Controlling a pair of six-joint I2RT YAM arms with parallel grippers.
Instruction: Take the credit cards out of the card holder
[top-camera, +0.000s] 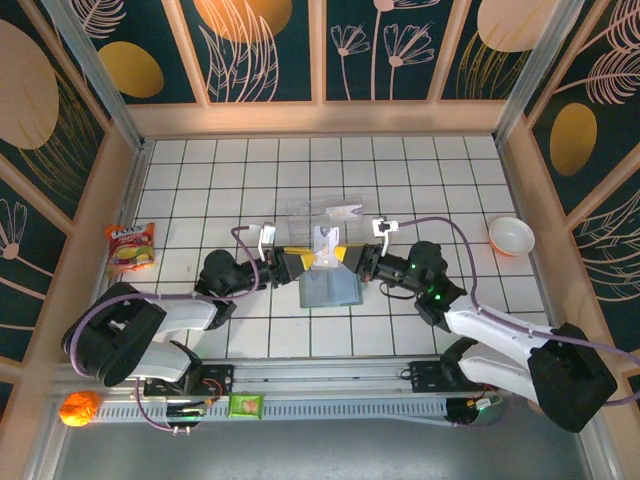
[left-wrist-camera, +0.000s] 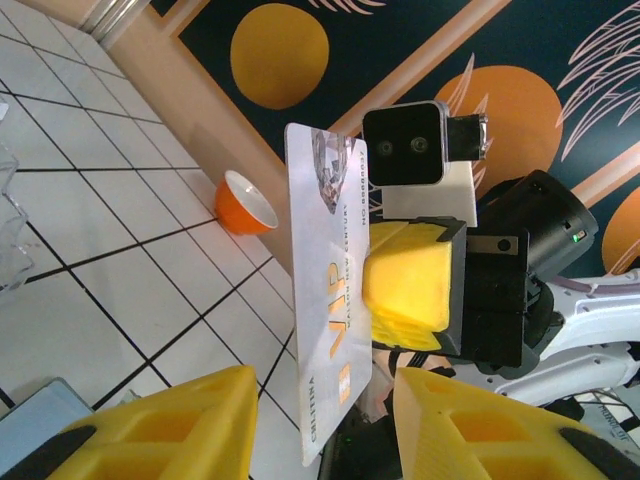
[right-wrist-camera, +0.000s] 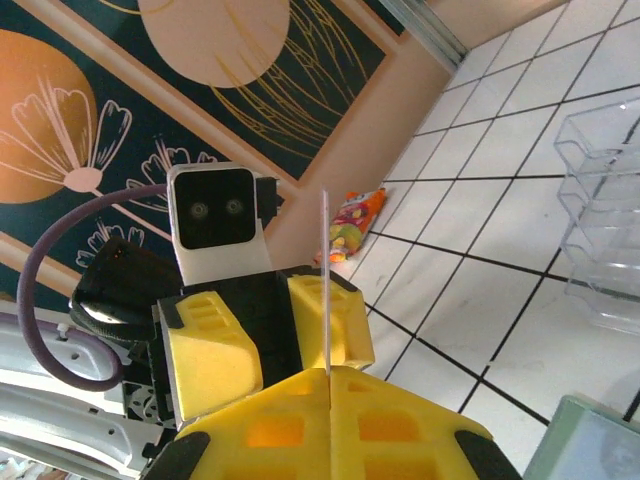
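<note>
White cards (left-wrist-camera: 331, 290), two; holder (top-camera: 330, 290), one.

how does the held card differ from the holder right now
The card is broad side up in the air, pinched in the shut right hand; the holder lies flat on the tiles. The card is pale with orange VIP lettering; the holder is plain grey-green. Both are small rectangles.
</note>
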